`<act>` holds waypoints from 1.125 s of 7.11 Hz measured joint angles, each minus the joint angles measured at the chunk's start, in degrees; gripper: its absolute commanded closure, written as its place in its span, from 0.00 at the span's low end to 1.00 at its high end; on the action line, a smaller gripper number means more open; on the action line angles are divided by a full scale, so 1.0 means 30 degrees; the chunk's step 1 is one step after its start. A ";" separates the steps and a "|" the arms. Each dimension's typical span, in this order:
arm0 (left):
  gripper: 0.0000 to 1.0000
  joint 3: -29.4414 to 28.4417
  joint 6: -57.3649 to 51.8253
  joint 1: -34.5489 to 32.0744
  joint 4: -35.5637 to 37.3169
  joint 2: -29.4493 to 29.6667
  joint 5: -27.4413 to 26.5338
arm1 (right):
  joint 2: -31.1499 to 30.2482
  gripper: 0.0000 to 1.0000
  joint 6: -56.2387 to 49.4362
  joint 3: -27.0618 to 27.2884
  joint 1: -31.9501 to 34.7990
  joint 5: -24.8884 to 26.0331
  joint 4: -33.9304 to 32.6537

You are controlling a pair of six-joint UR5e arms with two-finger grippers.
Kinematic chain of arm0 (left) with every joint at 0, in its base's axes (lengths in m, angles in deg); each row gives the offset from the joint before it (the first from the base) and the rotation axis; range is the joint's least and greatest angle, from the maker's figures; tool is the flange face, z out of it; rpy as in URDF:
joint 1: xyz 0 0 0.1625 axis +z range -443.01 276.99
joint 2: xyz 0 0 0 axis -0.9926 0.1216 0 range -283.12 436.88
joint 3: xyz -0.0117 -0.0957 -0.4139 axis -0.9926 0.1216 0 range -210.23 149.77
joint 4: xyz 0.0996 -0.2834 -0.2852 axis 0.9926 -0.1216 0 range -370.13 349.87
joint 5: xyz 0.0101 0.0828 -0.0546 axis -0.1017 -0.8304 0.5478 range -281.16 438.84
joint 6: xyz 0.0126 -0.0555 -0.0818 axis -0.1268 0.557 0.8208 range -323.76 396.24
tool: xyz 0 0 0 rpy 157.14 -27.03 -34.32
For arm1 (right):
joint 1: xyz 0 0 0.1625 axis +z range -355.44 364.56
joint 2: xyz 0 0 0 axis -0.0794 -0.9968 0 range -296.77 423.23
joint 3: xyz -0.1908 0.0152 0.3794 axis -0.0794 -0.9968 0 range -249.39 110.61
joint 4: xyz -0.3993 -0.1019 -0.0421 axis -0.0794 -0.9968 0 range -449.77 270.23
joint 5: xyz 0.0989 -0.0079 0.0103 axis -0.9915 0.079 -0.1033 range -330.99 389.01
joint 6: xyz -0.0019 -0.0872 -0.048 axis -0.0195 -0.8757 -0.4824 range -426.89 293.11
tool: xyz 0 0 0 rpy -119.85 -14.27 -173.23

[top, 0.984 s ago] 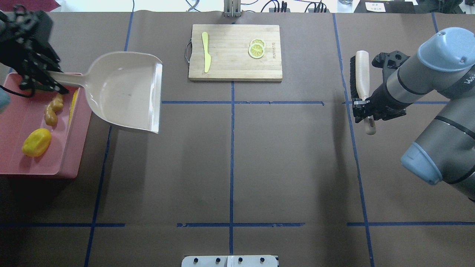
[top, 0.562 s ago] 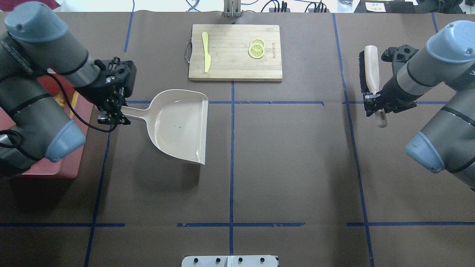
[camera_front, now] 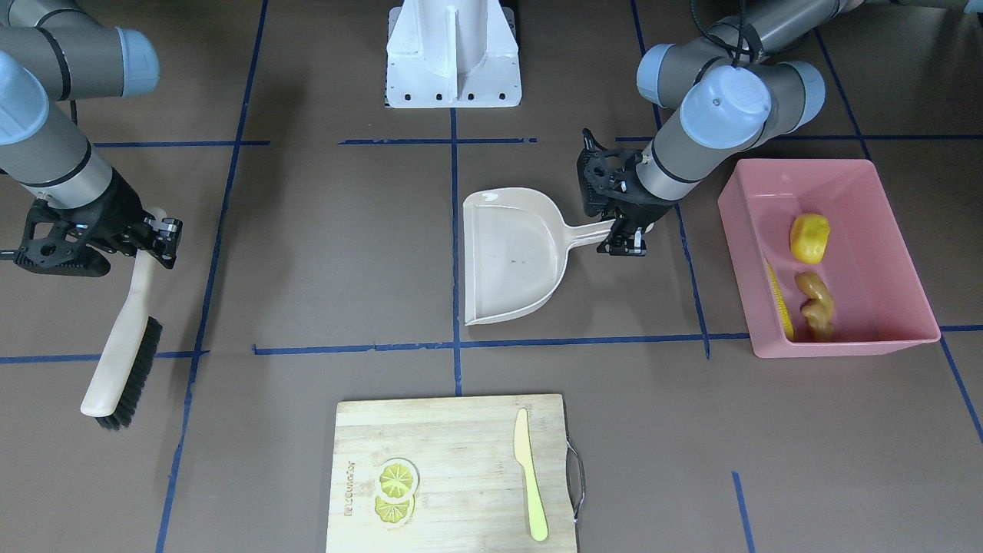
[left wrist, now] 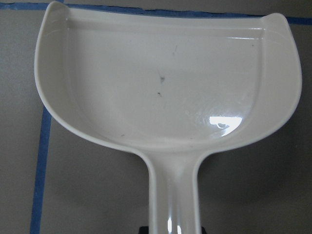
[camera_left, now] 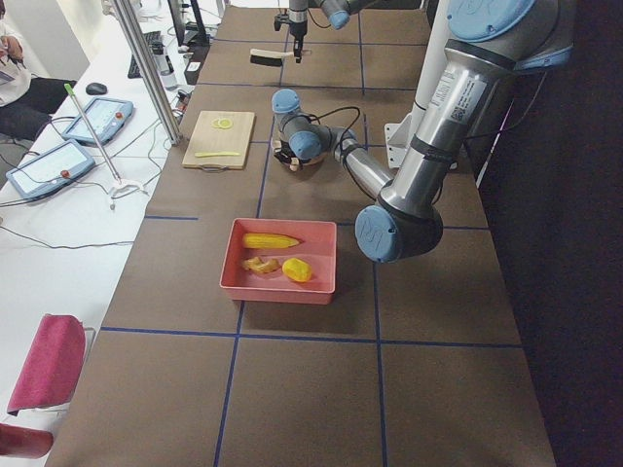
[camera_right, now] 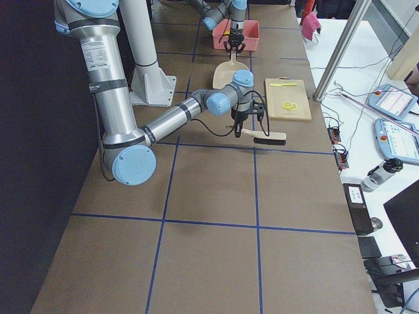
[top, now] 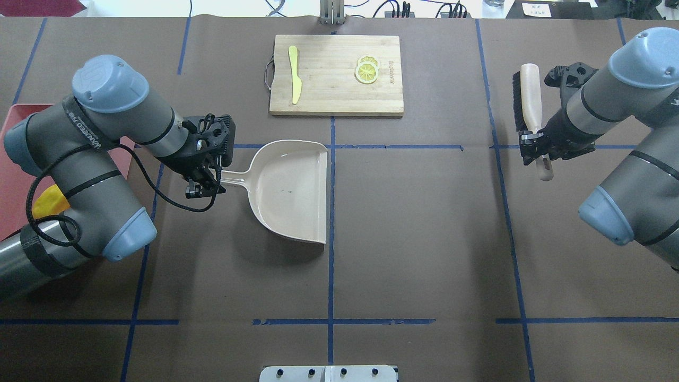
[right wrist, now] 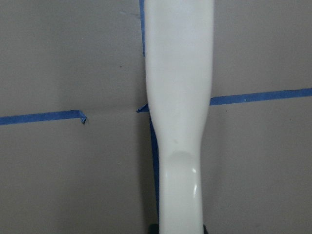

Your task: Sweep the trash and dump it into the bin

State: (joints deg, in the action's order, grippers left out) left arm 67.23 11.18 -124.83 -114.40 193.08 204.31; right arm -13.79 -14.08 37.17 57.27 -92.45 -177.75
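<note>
Brown paper crossed by blue tape covers your table (top: 424, 239). Your left gripper (top: 204, 185) is clamped on the handle of the beige dustpan (top: 289, 191) near the centre. Your right gripper (top: 532, 146) grips the brush (top: 530, 90) by its handle. You'll find the corn cob (camera_front: 777, 299), potato-like lump (camera_front: 810, 238) and ginger root (camera_front: 816, 307) inside the pink bin (camera_front: 868, 253).

Your worktop (top: 424, 239) is covered in brown paper and gridded with blue tape lines (top: 331, 276). At its far middle lies a rectangular wooden cutting board (top: 329, 90) with a metal handle. On the robot's left side stands the large pink rectangular plastic tub (camera_front: 845, 344). Near the middle is a beige plastic long-handled dustpan (top: 289, 191), held in the air above the paper.
</note>
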 measured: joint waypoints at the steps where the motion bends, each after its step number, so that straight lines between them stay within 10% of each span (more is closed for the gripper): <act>1: 0.94 0.0013 0.0244 0.0301 -0.0078 -0.0014 -0.0028 | 0.0021 1.00 0.0020 -0.0001 -0.0009 0.0001 0.0000; 5: 0.85 0.0023 0.0392 0.0620 -0.1084 -0.0310 -0.0749 | 0.0066 1.00 0.0126 0.0063 -0.0020 0.0000 0.0029; 7: 0.17 -0.0014 0.0366 0.0629 -0.1204 -0.0417 -0.0872 | 0.0066 0.99 0.0149 0.0100 -0.0021 0.0000 0.0030; 8: 0.00 0.0020 0.0351 0.0596 -0.1214 -0.0493 -0.0887 | -0.0047 0.99 0.0099 0.0171 -0.0001 -0.0026 0.0030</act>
State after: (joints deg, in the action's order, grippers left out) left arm 67.29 12.23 -123.05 -118.04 191.61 201.64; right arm -13.93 -13.79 37.68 57.26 -92.53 -177.66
